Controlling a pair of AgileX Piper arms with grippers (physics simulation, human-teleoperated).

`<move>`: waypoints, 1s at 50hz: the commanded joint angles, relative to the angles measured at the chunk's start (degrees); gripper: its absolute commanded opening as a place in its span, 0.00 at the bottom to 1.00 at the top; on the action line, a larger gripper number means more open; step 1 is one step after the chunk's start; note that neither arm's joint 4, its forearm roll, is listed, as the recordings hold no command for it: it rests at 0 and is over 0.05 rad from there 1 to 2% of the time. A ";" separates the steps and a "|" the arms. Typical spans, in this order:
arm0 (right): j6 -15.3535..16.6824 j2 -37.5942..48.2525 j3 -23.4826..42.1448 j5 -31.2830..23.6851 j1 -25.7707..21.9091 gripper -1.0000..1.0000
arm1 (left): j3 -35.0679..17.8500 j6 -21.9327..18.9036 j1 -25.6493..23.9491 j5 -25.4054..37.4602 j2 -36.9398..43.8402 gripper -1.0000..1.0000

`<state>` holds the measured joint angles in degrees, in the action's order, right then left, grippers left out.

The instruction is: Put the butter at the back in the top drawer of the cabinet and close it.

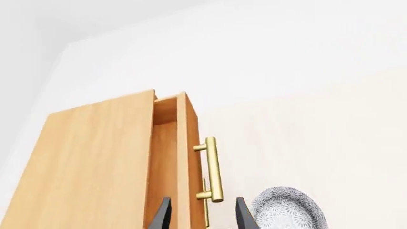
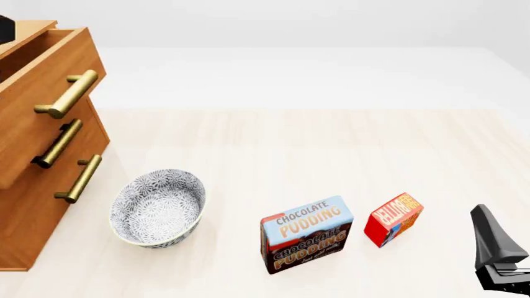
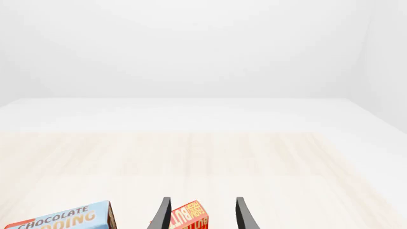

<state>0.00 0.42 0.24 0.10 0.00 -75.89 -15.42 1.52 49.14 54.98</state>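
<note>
Butter (image 2: 394, 218): small red cardboard box on pale wood-grain table (image 2: 314, 155).
Both grippers, left (image 1: 201, 214) and right (image 3: 201, 212), spread; top drawer (image 2: 37, 93) ajar.

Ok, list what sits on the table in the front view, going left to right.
cabinet → bowl → Chocolate Pudding box → butter → right gripper

A patterned grey-white bowl (image 2: 158, 210) sits upright on the pale wood table (image 2: 290, 149). The pudding box (image 2: 307, 234) stands right of the bowl, near it but apart, its lettered face upward.
</note>
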 commanded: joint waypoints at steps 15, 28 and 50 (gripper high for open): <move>0.00 0.00 0.00 0.00 0.00 1.00 | -3.55 6.04 0.34 2.88 5.62 1.00; 0.00 0.00 0.00 0.00 0.00 1.00 | -4.02 7.93 2.86 4.77 6.56 1.00; 0.00 0.00 0.00 0.00 0.00 1.00 | -2.23 8.55 4.30 3.96 8.17 1.00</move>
<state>0.00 0.42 0.24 0.10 0.00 -78.79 -7.05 5.09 53.45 62.45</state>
